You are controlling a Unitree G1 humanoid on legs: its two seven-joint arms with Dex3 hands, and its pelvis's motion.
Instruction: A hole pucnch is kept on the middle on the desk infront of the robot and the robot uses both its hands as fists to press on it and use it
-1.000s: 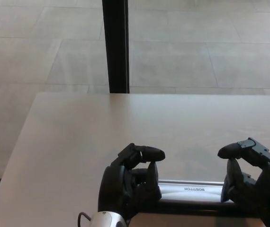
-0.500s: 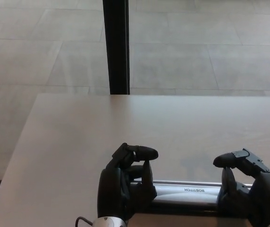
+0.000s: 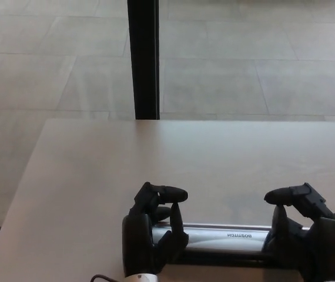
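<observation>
I count one hole punch (image 3: 226,238), one counter (image 3: 97,176), two hands: left hand (image 3: 150,235), right hand (image 3: 305,238). One black post (image 3: 144,59) behind. Nothing else I can count.

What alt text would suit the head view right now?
Two black robot hands, the left hand and right hand, rest curled on either end of a silver hole punch at the near edge of a pale desk. Beyond it, a dark post rises from a tiled floor.

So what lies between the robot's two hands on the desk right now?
In the head view, the silver handle bar of the Bostitch hole punch spans the gap between the left hand and right hand; nothing else lies there.
</observation>
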